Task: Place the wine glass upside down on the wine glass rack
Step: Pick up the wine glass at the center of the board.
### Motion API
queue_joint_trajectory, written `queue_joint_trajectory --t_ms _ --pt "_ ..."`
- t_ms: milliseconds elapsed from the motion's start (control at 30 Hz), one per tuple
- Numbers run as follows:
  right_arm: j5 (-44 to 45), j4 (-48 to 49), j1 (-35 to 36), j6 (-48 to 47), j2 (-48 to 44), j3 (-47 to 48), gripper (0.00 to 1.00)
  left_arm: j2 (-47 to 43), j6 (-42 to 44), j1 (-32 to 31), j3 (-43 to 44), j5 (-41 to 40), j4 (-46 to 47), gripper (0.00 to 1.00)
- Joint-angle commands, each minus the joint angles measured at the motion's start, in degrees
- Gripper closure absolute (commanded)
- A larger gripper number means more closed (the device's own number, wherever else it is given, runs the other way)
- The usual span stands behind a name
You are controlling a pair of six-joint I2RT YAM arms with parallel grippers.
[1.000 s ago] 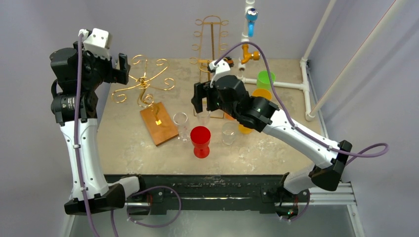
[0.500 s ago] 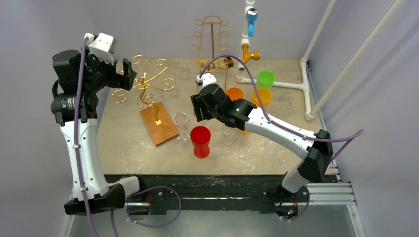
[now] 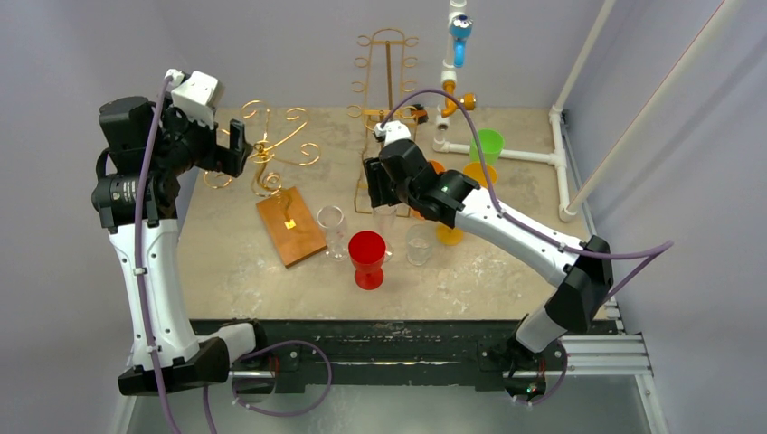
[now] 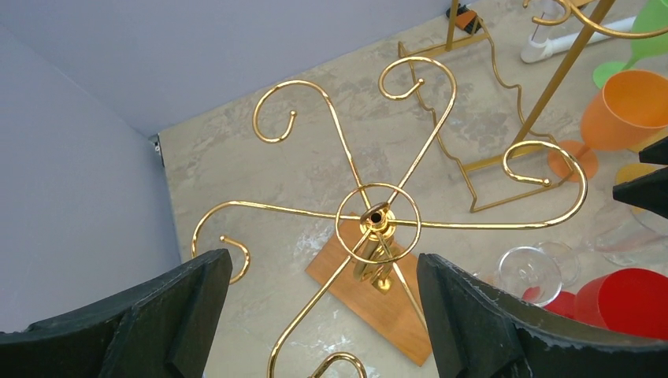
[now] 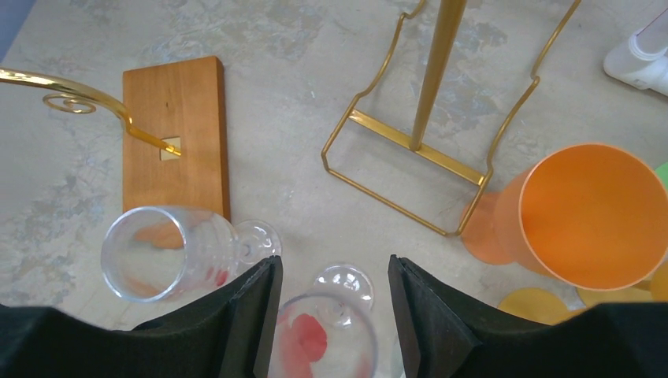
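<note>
Two robot arms at a stone-look tabletop, early in the job. No glass hangs on the gold rack; all of its curled arms are bare.

My right hand is low over the tabletop, to the right of the rack's wooden base. Its two black fingers stand on either side of the bowl of a clear wine glass. The glass is rim up, with its foot showing below the rim. The rim looks close against one finger, with a sliver of space at the other. I cannot tell whether I am pinching it yet, or whether its foot is on the tabletop.

My left hand hangs above the rack's hub, fingers spread wide, holding nothing.

A second clear glass sits between my glass and the rack's base. A red cup is just beside my glass, on the side toward me.

By my reckoning, nearly everything is left. I have to make the grip sure, lift clear of the neighbours and turn the glass rim down. Then I carry it to the rack and hang it by its foot from a curl.
</note>
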Motion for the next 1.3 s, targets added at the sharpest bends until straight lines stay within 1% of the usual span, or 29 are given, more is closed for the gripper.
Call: queue_joint_trajectory --t_ms 0,167,467,800,1033,1267 --pt "-1.0 1.7 0.3 -1.2 -2.0 -0.1 0.4 -0.1 0.3 0.0 2.2 -2.4 -3.5 0.05" --pt "-1.3 1.0 1.1 -1.5 -1.3 0.0 0.4 -0.3 0.7 -0.1 2.3 -3.1 -3.5 0.05" --pt "-0.3 -2.4 1.1 -2.2 -3.9 1.9 0.39 0.0 1.0 0.0 2.4 -3.2 -3.6 0.05" --pt "-3.6 -7.6 1.2 -3.9 -6.2 0.7 0.45 1.8 3.0 0.0 4.1 -2.4 -6.1 0.05" --pt "-6.8 -7.9 1.2 -4.3 -3.7 -0.4 0.49 2.3 2.7 -0.1 6.0 -2.3 -6.6 0.04" --pt "-7.0 -8.5 1.2 -4.5 -1.0 0.2 0.51 1.8 0.5 0.0 6.4 -0.5 -5.8 0.04"
